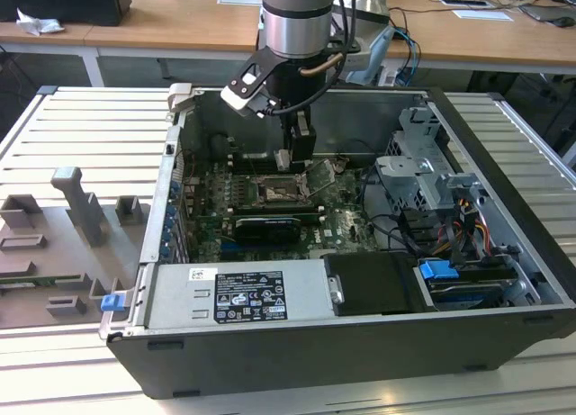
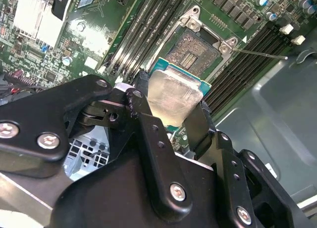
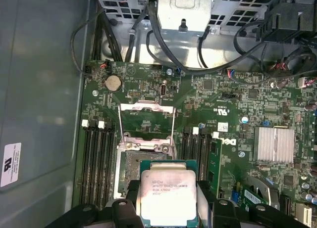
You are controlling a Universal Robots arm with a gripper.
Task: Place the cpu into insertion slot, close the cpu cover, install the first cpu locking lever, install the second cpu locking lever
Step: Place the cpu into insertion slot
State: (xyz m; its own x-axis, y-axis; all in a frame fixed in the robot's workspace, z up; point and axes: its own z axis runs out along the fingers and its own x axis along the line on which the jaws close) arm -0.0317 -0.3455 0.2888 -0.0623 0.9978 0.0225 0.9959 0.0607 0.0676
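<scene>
My gripper [image 1: 301, 158] hangs inside the open computer case, shut on the cpu [image 3: 168, 196], a pale silvery square chip. Its black fingers [image 2: 141, 89] clamp two opposite edges of the cpu [image 2: 174, 97]. In both wrist views the chip hovers just above and partly over the insertion slot [image 3: 130, 168], a dark square socket [image 2: 195, 50] with a metal rim on the green board. The cpu cover [image 3: 147, 106], a thin metal frame, stands swung open beyond the socket. In the exterior view the cover [image 1: 321, 176] tilts up beside the slot [image 1: 274, 192]. A thin lever rod [image 2: 262, 54] sticks out from the socket corner.
Long black memory slots [image 3: 96, 159] flank the socket on both sides. A black graphics card [image 1: 265, 226] lies in front of it, then the power supply [image 1: 238, 293]. A drive cage [image 1: 423, 163] and cables [image 3: 168, 50] crowd the exterior view's right. A finned heat sink [image 3: 275, 144] sits nearby.
</scene>
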